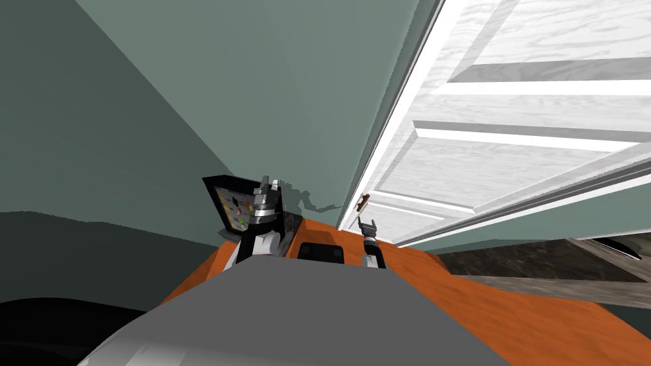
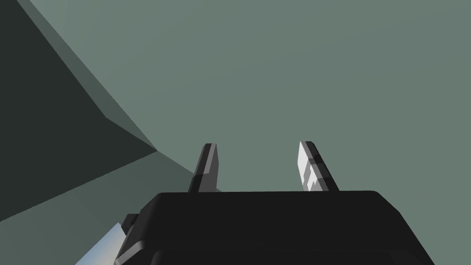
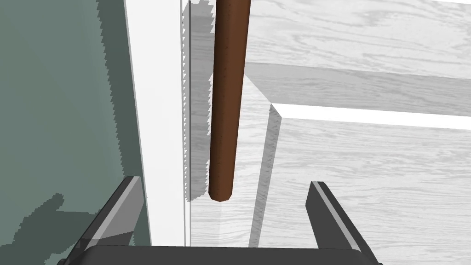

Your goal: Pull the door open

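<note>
Grey-green wall (image 1: 254, 95) at left, white panelled door (image 1: 508, 127) at right. Brown handle bar (image 3: 227, 101) near door's edge, long axis along that edge. Right gripper (image 3: 224, 181) nearer: fingers spread wide, bar's end just ahead between them, not enclosed. Left gripper (image 2: 257, 145) open, facing wall. Next, likely: advance, clamp bar.

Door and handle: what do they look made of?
Door: looks like wood finished white, matte; grain lines run across its panels. Handle: brown round bar, smooth, faintly speckled, dull sheen; wood or coated metal, cannot tell which.
</note>
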Robot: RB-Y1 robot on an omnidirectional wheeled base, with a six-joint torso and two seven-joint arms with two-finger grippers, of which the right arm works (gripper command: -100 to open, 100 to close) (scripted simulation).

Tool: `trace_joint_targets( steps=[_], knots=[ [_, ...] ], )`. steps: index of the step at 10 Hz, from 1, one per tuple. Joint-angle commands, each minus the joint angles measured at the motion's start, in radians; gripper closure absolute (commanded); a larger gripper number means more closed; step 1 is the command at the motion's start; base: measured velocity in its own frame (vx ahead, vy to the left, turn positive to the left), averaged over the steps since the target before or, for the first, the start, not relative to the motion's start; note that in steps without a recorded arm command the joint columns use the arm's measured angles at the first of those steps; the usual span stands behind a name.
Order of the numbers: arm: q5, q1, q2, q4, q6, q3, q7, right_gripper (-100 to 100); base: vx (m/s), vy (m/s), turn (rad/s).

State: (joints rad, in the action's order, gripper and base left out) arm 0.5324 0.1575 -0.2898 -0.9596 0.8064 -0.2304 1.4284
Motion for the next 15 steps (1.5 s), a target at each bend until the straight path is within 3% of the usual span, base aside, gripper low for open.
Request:
trace_joint_targets(
  steps=[1,6,8,11,13,15],
  knots=[
    [0.017,-0.009,-0.006,0.032,0.001,0.032,-0.001,-100,-0.031,-0.057,0.256],
    [0.034,-0.026,-0.011,0.074,0.007,0.063,-0.001,-100,-0.011,-0.031,0.077],
    [0.057,-0.053,-0.017,0.132,0.014,0.107,0.0,-100,0.017,-0.031,0.223],
    [0.068,-0.068,-0.018,0.159,0.017,0.126,0.0,-100,0.03,-0.04,0.09],
    [0.084,-0.1,-0.015,0.201,0.023,0.155,0.0,-100,0.075,-0.048,0.252],
    [0.088,-0.131,-0.006,0.217,0.025,0.162,0.001,-100,0.171,-0.058,0.194]
  ],
)
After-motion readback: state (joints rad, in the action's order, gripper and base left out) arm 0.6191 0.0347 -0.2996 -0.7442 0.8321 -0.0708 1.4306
